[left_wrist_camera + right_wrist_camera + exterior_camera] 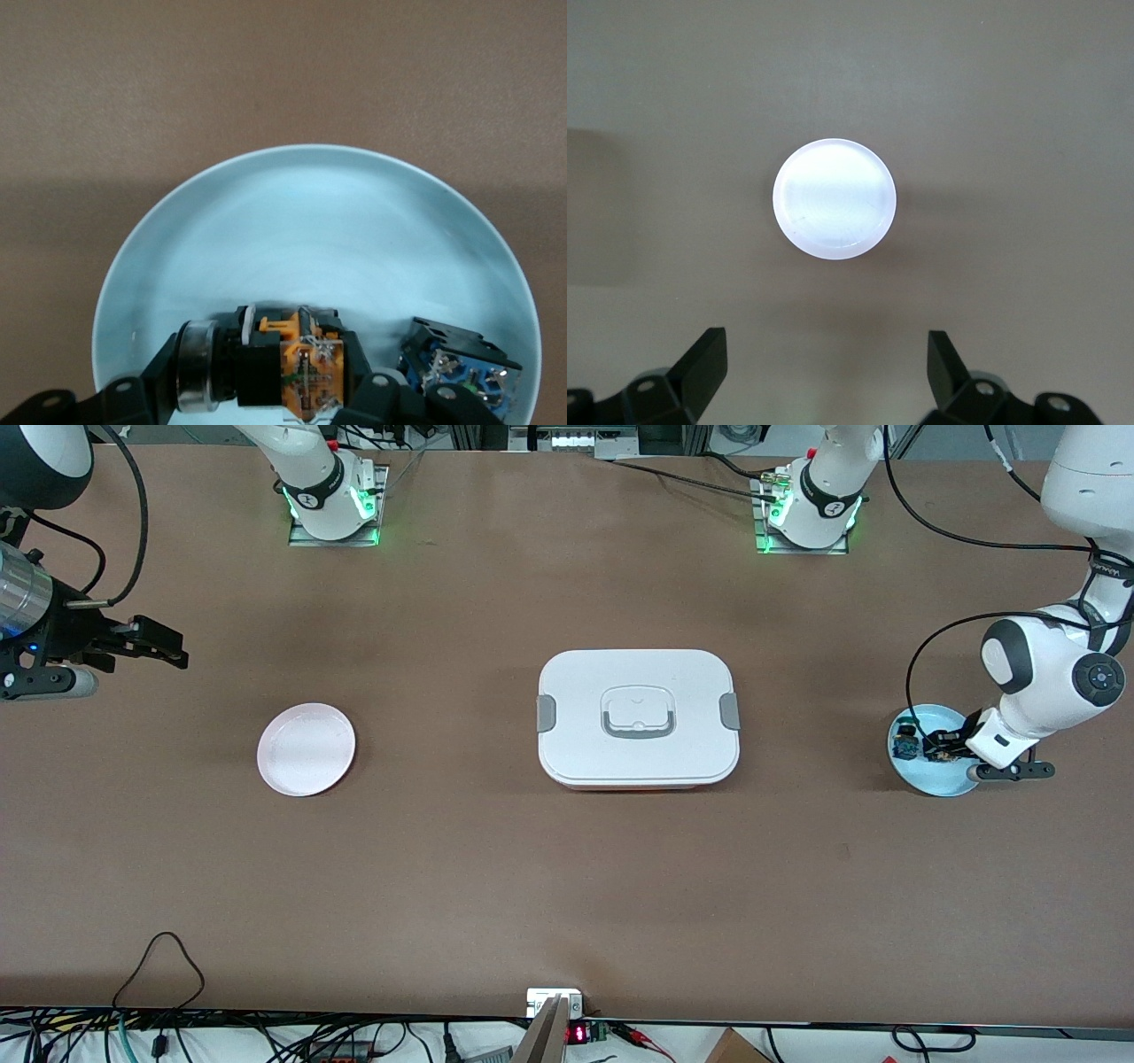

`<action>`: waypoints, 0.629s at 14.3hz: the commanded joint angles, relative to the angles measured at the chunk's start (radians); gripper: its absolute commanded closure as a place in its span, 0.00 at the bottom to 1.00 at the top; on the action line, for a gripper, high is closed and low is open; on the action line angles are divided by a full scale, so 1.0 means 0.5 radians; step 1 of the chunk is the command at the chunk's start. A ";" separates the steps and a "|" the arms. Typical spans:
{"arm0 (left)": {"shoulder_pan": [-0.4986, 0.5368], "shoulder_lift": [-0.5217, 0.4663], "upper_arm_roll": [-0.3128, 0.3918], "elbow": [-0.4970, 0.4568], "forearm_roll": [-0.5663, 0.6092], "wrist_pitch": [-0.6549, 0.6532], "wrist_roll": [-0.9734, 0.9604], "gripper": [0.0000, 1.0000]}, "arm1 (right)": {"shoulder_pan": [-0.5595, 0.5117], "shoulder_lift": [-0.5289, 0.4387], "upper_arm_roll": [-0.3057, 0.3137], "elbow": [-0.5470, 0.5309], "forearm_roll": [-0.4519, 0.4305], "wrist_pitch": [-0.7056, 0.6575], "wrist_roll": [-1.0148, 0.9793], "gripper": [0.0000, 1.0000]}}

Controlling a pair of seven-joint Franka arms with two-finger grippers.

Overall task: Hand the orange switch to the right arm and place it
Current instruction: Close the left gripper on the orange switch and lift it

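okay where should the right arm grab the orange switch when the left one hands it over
Probably by the black middle of its body. The left gripper, down in the blue plate, is shut on the orange switch lengthwise, one finger at the silver-rimmed cap end and the other at the orange base end, leaving the middle between them. The open right gripper should approach that middle part.

Layout on the brown surface [496, 868]

The white lidded plastic box [638, 717] sat between the round pink plate [306, 748] and the round pale-blue plate [930, 779], which held the orange switch [306, 367].

- The orange switch [297, 367] runs off the left wrist view's edge between the left gripper [257, 398] fingers.
- The blue switch [456, 372] beside it is likewise cropped.
- In the front view the left gripper hides most of the orange switch.
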 commanded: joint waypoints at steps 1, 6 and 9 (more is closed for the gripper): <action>0.029 -0.120 -0.033 0.013 0.038 -0.082 0.111 0.84 | -0.008 0.005 0.009 0.025 -0.023 -0.017 -0.014 0.00; -0.002 -0.160 -0.097 0.469 0.029 -0.967 0.305 0.90 | -0.008 0.005 0.009 0.025 -0.005 -0.005 -0.014 0.00; -0.029 -0.124 -0.149 0.730 0.014 -1.343 0.320 0.89 | -0.008 0.008 0.009 0.025 -0.001 0.001 -0.014 0.00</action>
